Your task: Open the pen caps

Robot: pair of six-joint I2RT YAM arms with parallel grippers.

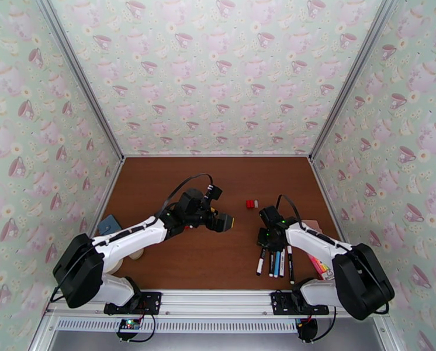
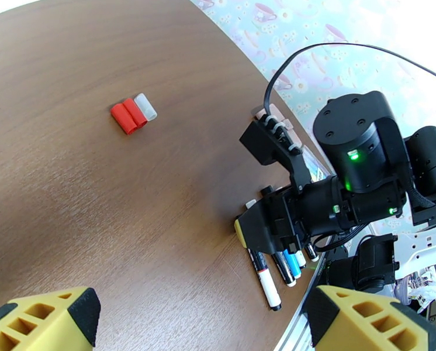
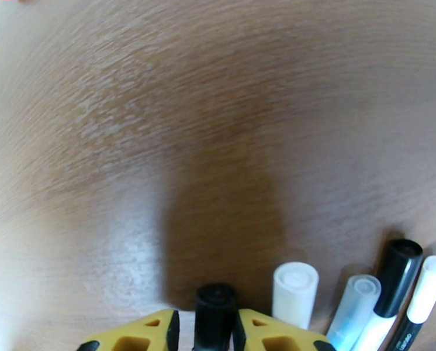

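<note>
Three loose caps [image 2: 133,112], two red and one white, lie touching in a small cluster on the brown table [image 2: 72,200], well apart from the row of pens [image 2: 276,270] at the near edge. Your right gripper [image 3: 205,333] sits at the far end of that row. Its yellow fingers [image 3: 142,331] are narrowed onto a black-capped pen [image 3: 216,305], with the pads against either side of the cap end. Just beside it lie a white cap [image 3: 295,286], a pale translucent cap [image 3: 358,296] and a second black cap [image 3: 399,258]. Your left gripper [image 2: 200,326] hovers over the middle of the table, fingers spread wide and holding nothing.

The step in hand looks like raising this pen so the two grippers can pull it apart. Lift it straight up out of the row so you don't drag the neighbouring pens. Bring the left gripper to the barrel, not the cap, and close firmly near the joint. Then pull along the pen's axis, adding a slight twist if it sticks. A sideways pull may lever the pen out of either grip. Set the freed cap down by the cluster.
</note>
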